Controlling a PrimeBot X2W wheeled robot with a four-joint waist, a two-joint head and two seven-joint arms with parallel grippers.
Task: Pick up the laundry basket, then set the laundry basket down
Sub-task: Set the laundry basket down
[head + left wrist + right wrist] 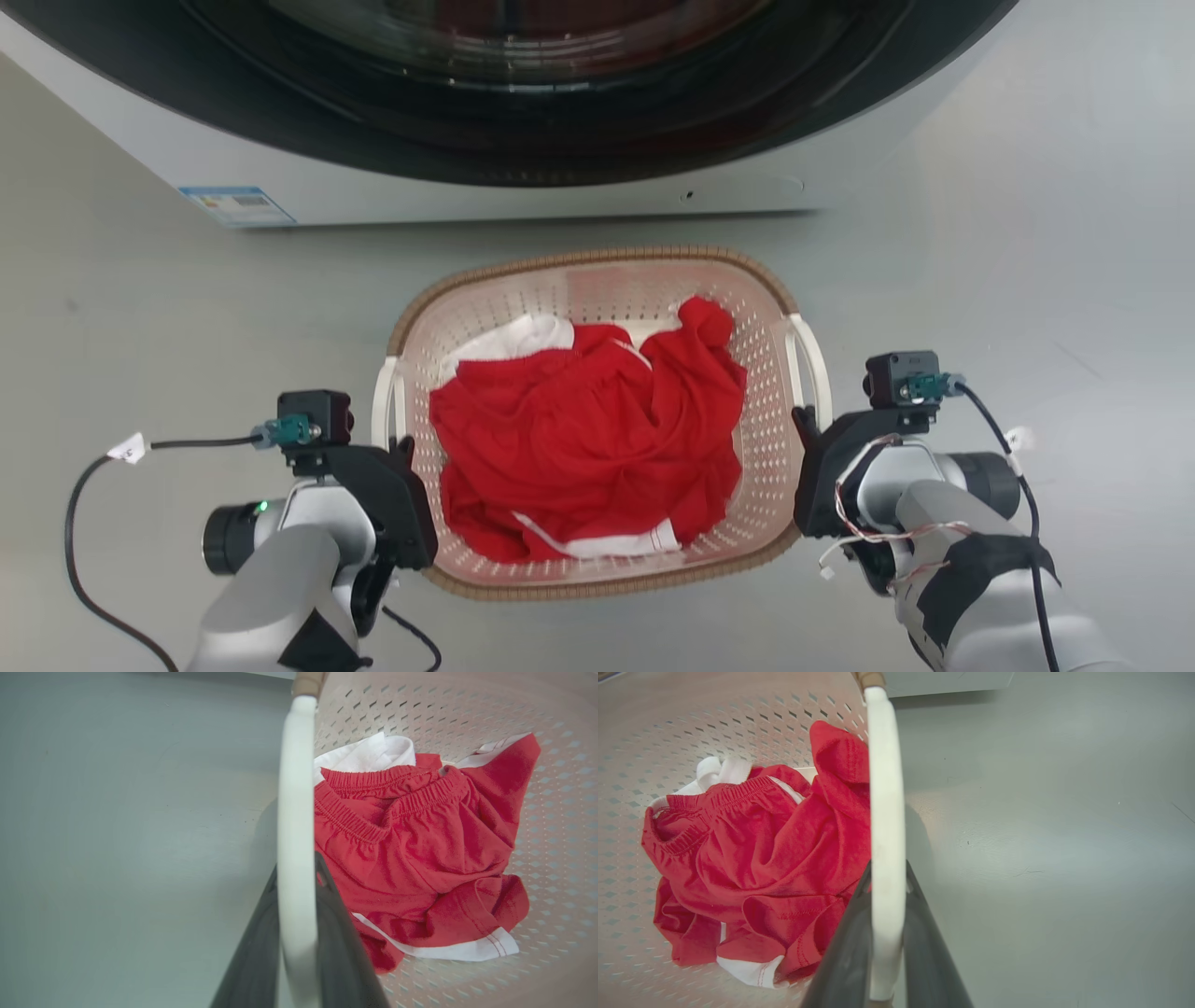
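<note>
The laundry basket point(597, 259), pale pink with a brown woven rim, sits in the middle of the head view in front of the washer. It holds red and white clothes point(588, 429). My left gripper point(403, 448) is shut on the basket's white left handle point(383, 401). In the left wrist view its dark fingers point(336, 933) flank that handle point(294, 812). My right gripper point(803, 420) is shut on the white right handle point(816, 359). The right wrist view shows the fingers point(924, 942) pinching the handle point(887, 812). I cannot tell whether the basket is off the floor.
A white front-loading washer point(467, 196) with a dark round door stands just beyond the basket's far rim. Grey floor point(1027, 233) spreads to both sides. Cables trail from both wrists.
</note>
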